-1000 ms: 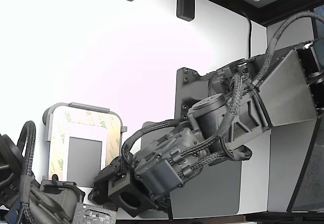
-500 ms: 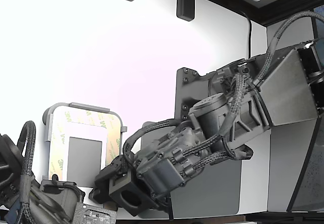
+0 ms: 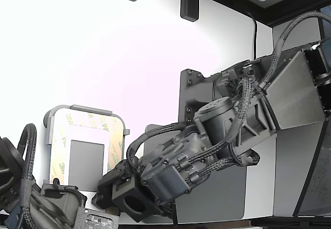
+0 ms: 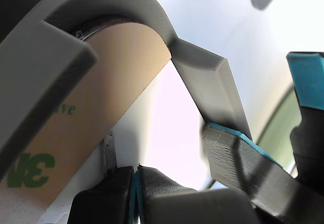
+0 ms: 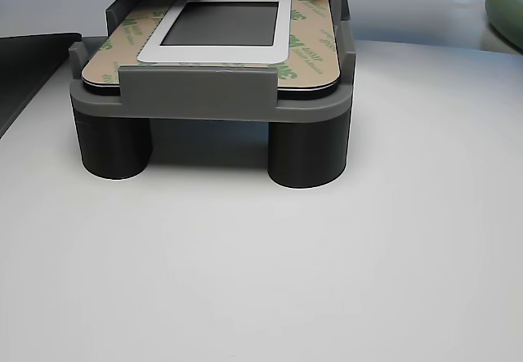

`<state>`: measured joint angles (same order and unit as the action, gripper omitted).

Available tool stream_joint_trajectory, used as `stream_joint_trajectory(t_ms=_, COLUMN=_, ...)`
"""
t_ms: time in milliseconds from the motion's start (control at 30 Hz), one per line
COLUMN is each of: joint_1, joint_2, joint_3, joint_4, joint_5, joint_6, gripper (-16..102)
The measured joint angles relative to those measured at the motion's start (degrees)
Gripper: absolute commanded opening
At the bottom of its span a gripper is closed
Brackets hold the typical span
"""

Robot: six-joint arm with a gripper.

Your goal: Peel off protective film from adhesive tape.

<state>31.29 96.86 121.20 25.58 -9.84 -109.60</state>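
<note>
While the arm (image 3: 227, 131) is stretched down across the exterior view toward its lower left, the gripper (image 4: 135, 188) is seen in the wrist view at the edge of the plate, its two dark, teal-lined fingertips (image 4: 167, 186) pressed together with only a thin teal seam between them. Whether anything is pinched in that seam cannot be told. A second teal-padded finger (image 4: 243, 163) is seen apart from them, near the fixture's grey wall.

The white plate (image 5: 282, 35) is cradled in a grey fixture (image 5: 200, 100), which is raised on round dark legs (image 5: 309, 151) above the white table (image 5: 327, 280). A grey rectangle (image 5: 221, 24) is shown at the plate's middle. Round it, the protective film (image 5: 315, 60) is laid flat as a tan border printed with green 3M marks, lying on the plate within the fixture's low walls. The adhesive tape beneath it is not exposed in any view.

In the exterior view the same fixture (image 3: 57, 114) is seen from above, and the film (image 3: 115, 136) is seen on the top and both long sides of the border. A large dark grey mat (image 3: 217, 198) is partly covered by the arm.
</note>
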Motion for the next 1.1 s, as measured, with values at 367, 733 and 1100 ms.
stream_joint_trajectory(t_ms=367, joint_1=0.4, joint_2=0.0, joint_3=-0.8, joint_4=1.4, joint_5=0.1, joint_6=0.4, gripper=-10)
stream_joint_trajectory(t_ms=733, joint_1=0.7, joint_2=-0.6, joint_3=-1.8, joint_4=1.7, joint_5=-0.3, joint_6=0.5, gripper=-10)
stream_joint_trajectory(t_ms=1100, joint_1=0.9, joint_2=-0.6, joint_3=-2.5, joint_4=2.6, joint_5=-0.3, joint_6=0.5, gripper=-10)
